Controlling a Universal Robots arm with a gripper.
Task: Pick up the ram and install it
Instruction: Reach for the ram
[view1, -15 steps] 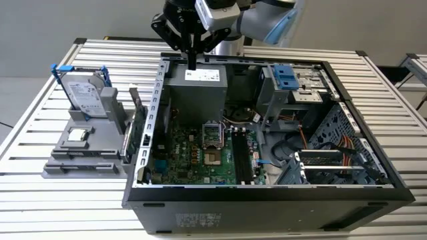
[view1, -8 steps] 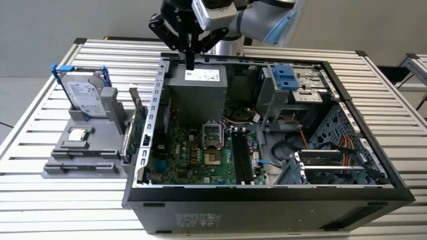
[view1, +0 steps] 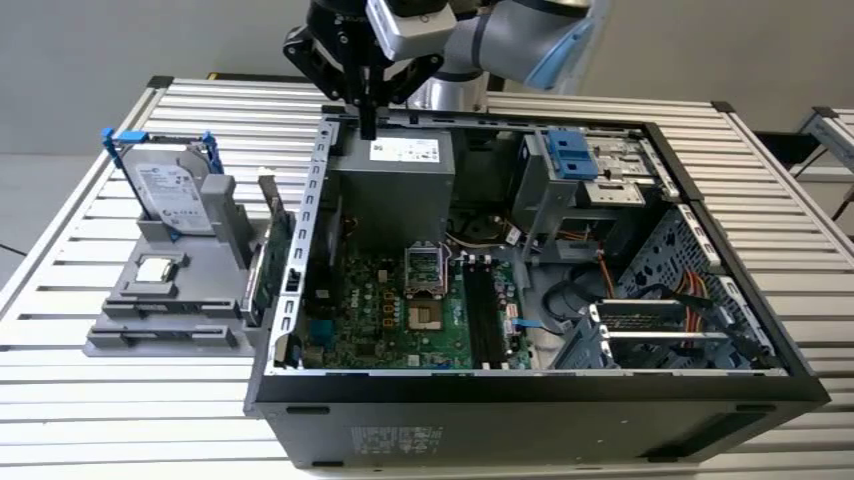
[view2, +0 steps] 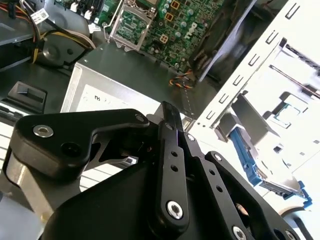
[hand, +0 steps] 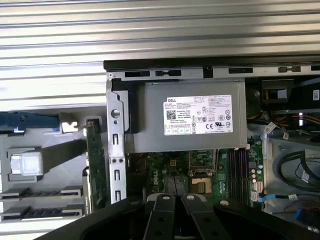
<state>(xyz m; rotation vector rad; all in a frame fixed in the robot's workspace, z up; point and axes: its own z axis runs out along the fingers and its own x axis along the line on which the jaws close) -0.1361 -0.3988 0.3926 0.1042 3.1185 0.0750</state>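
My gripper (view1: 366, 126) hangs shut above the back corner of the open computer case (view1: 287, 395), on the exterior view's left, just over the grey power supply (view1: 390, 160). Nothing shows between its fingers (hand: 166, 200). The gripper's (view2: 169, 114) dark linkage fills the foreground in both wrist views. The ram (hand: 40, 193) looks like a slim dark strip lying edge-on in the grey fixture (view1: 160, 330) beside the case, well apart from the gripper. A second similar strip (hand: 40, 212) lies next to it. The motherboard's long black memory slots (view1: 478, 312) run beside the processor socket (view1: 423, 268).
On the fixture a silver hard drive (view1: 174, 195) stands in a blue caddy, with a small square chip (view1: 158, 268) below it. A green board (view1: 274, 275) stands upright between fixture and case wall. Cables (view1: 654, 300) and a drive cage (view1: 587, 165) crowd the case on the exterior view's right.
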